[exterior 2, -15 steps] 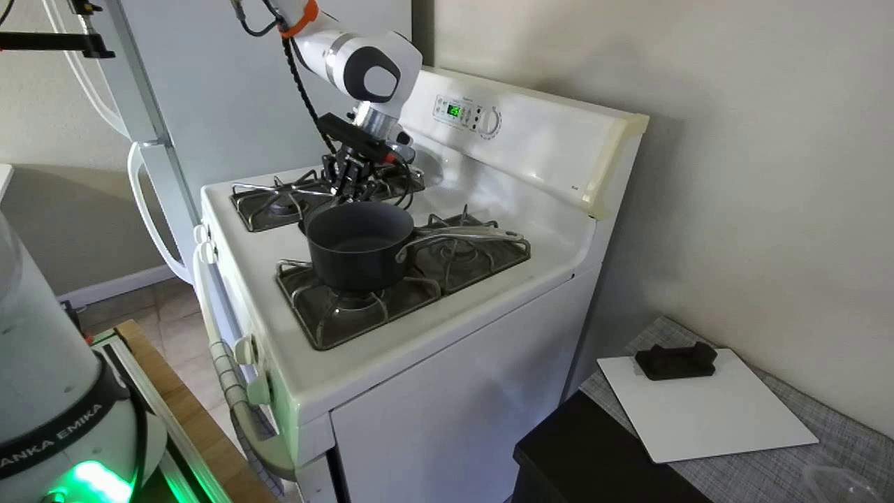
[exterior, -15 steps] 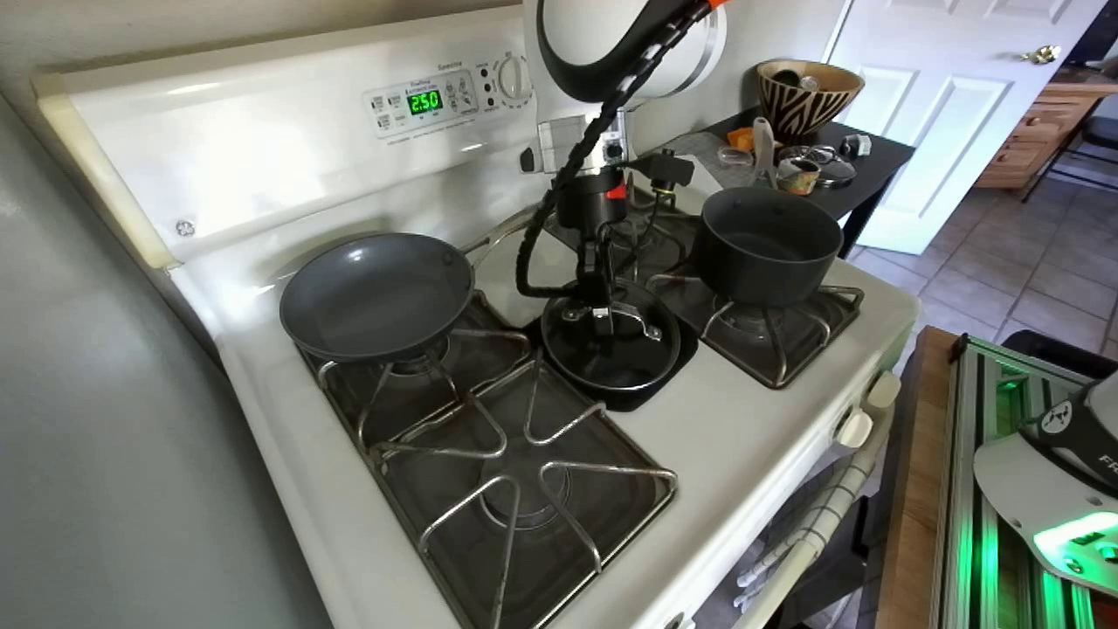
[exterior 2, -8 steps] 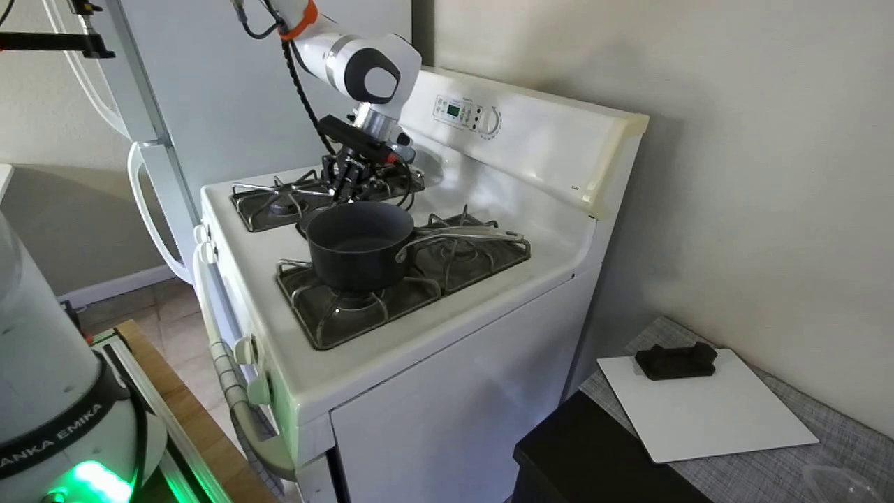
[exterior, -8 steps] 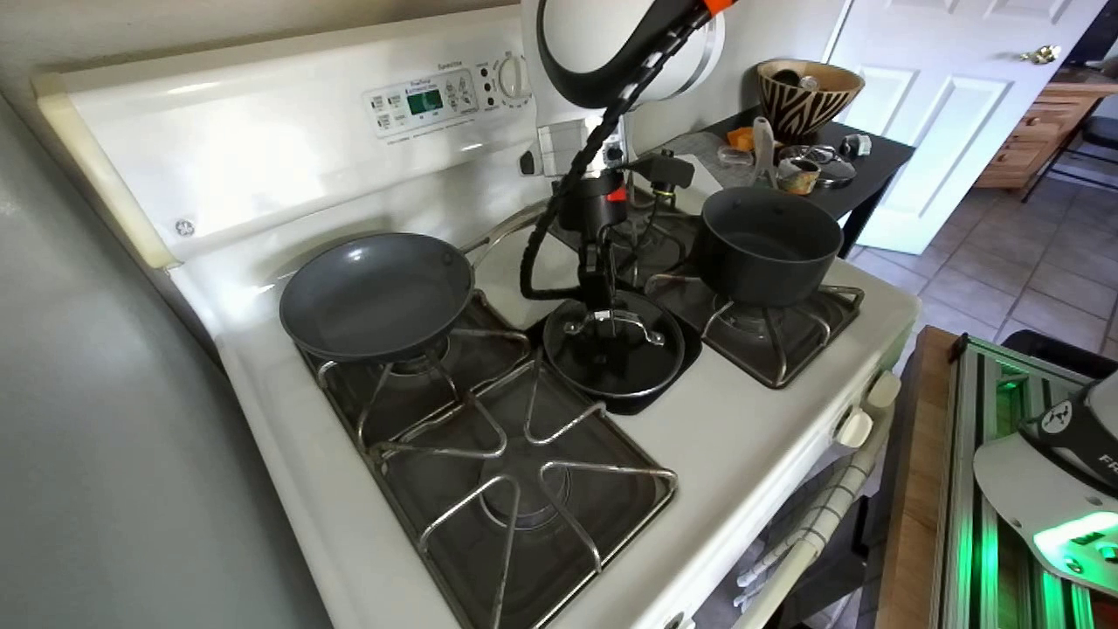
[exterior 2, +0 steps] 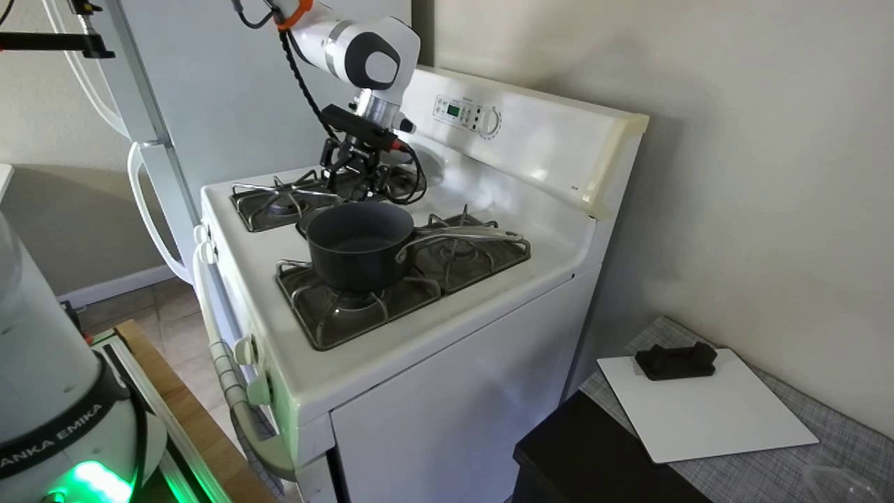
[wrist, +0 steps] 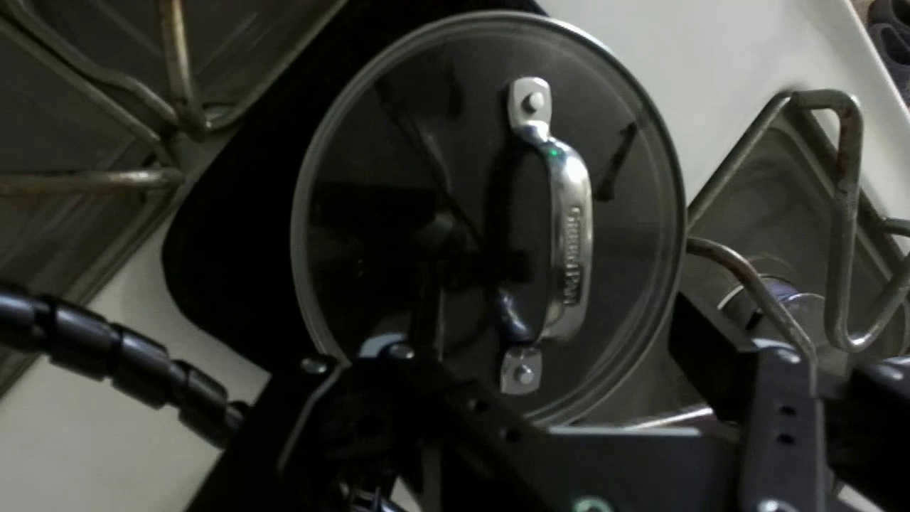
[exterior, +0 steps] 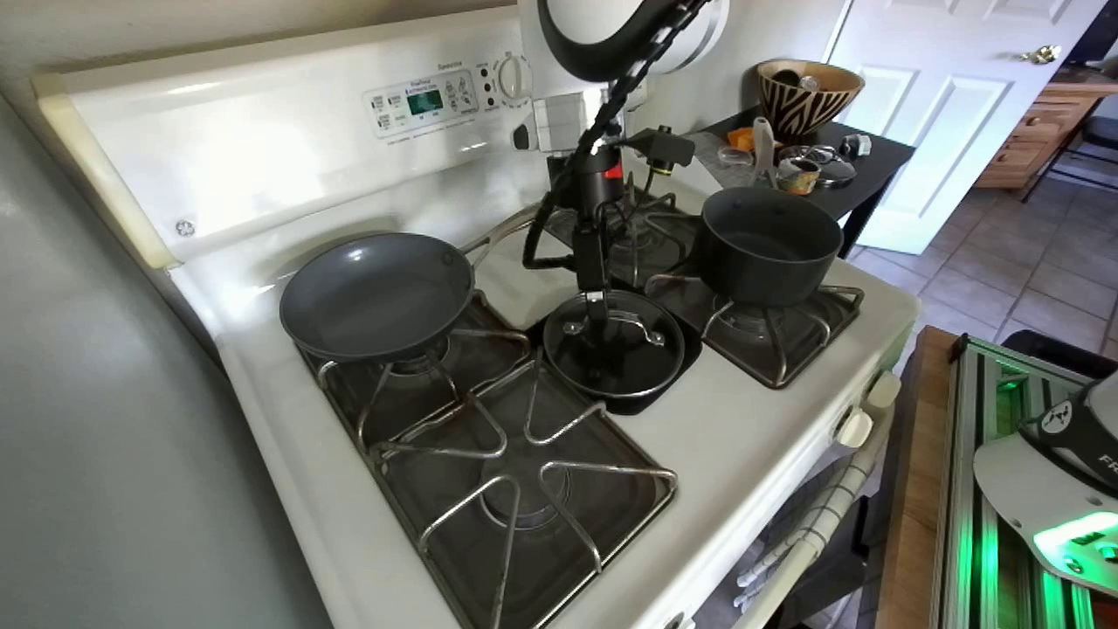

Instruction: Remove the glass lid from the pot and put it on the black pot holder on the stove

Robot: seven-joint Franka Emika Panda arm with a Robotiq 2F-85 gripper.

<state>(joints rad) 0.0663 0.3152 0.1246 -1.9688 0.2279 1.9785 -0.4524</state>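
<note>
Claw (wrist: 544, 348) spread wide, the arm (exterior 2: 380, 63) hangs over the lid (wrist: 448, 185), which lies flat on the black holder (wrist: 227, 235) in the middle of the stove (exterior: 707, 411), between the pot (exterior: 769, 262) near the front and the pan (exterior: 377, 297) by the back panel (exterior: 262, 114), with the bowl (exterior: 812, 100) well beyond on the desk (exterior: 882, 157).
</note>
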